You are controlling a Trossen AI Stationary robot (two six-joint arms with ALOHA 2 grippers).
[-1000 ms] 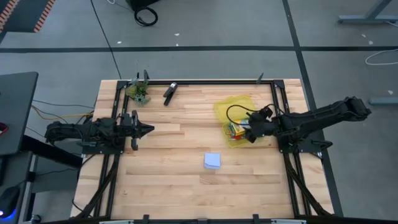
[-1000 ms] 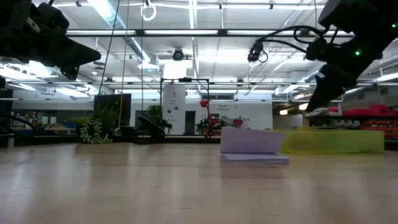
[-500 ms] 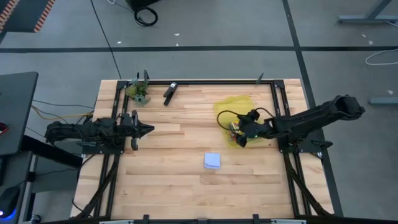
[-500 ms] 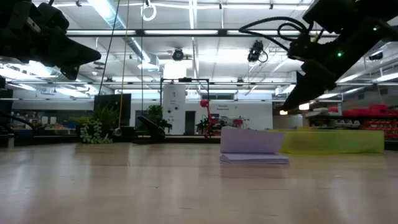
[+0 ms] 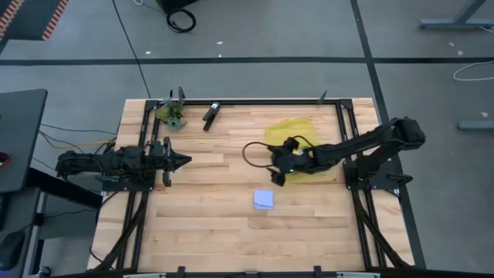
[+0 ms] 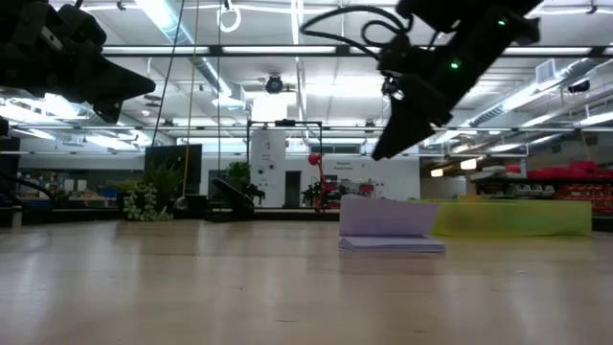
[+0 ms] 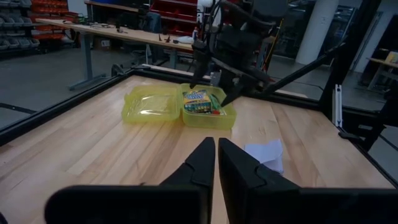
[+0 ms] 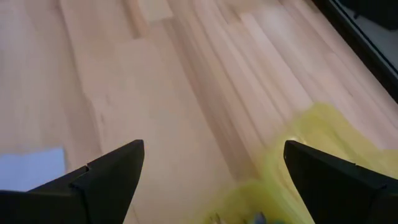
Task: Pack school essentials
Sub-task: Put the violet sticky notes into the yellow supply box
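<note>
The pale blue note pad lies flat on the table, near of centre, and also shows in the low view. An open yellow box sits right of centre with its lid folded back. The crayon box and other small items lie in its tray. My right gripper hangs open in the air above the box's left edge, touching nothing. My left gripper waits shut at the table's left side.
A black clip-like object and a small green clump sit by the far-left edge. A black frame rail runs round the table. Bare wood lies between the left gripper and the note pad.
My right gripper has swung toward the table's left and is still moving, now above the yellow box's left edge. It holds nothing. The note pad and box have stayed put.
</note>
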